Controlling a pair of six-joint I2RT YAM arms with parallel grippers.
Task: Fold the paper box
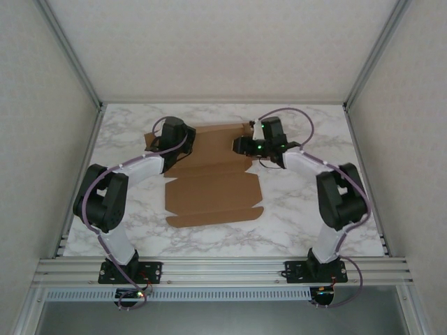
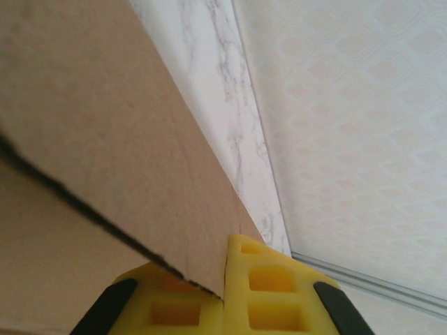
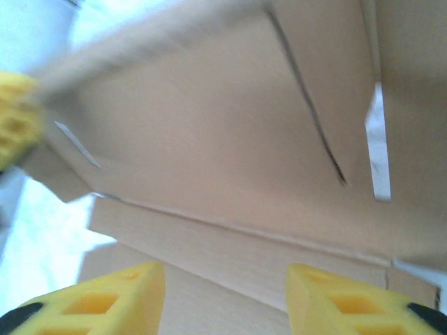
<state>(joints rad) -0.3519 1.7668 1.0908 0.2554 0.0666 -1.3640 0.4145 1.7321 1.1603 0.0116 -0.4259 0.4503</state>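
The paper box lies across the middle of the desk. The left claw pinches its far edge — best swung about the crease, while the right claw — parted, empty — moves above the panel.

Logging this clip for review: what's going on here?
Two robot arms are folding a brown cardboard box that lies mostly flat on the marble table. The left pincer is clamped on a flap edge at the sheet's far left. The right pincer is open above the far right part, gripping nothing.
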